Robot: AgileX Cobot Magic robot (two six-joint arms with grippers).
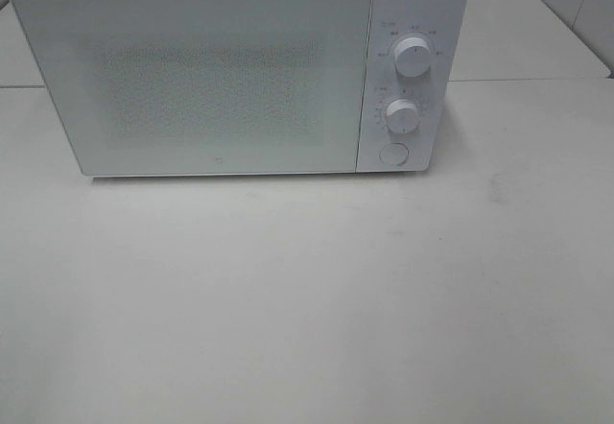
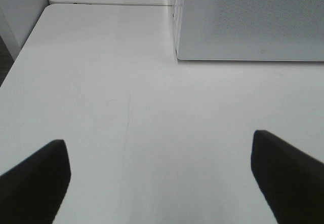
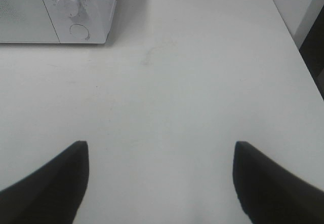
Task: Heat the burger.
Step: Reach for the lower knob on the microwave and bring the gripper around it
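Microwave [image 1: 221, 74], white, far side: 1. Knobs on its right panel: 2, the upper knob [image 1: 413, 56] and the lower knob [image 1: 402, 116]. Round button [image 1: 393, 153]: 1. Tabletops: 2, the near tabletop [image 1: 307, 299] and the far tabletop [image 1: 523, 31]. Grippers: 2, the left gripper [image 2: 159, 143] and the right gripper [image 3: 160, 145].

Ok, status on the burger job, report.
Both open, empty: left gripper, right gripper. No burger in view. In the way: microwave door, shut.

White microwave [image 1: 221, 79], door shut, at back of white table [image 1: 307, 299].
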